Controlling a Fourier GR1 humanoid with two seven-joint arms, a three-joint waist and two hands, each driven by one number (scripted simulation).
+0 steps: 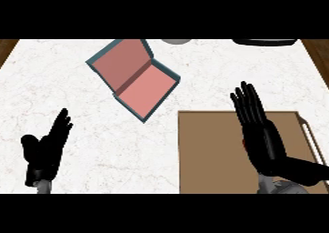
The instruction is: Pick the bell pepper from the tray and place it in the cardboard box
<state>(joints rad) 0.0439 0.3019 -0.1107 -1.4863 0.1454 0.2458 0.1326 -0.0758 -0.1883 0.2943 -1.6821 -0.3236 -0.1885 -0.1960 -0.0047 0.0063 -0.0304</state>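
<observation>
Nothing lifted yet. Near left, black left hand (45, 148) hovering over white marbled counter (73, 104), fingers straight and released. Near right, black right hand (261, 132) hovering over flat brown tray (207, 154), fingers extended, grasping nothing; only a sliver of red at its left edge, probably the bell pepper (244, 144), mostly hidden beneath. Farther, centre, teal-walled cardboard box with pink floor (135, 78), tilted, nothing inside. Grasp, carry and placement all outstanding.
</observation>
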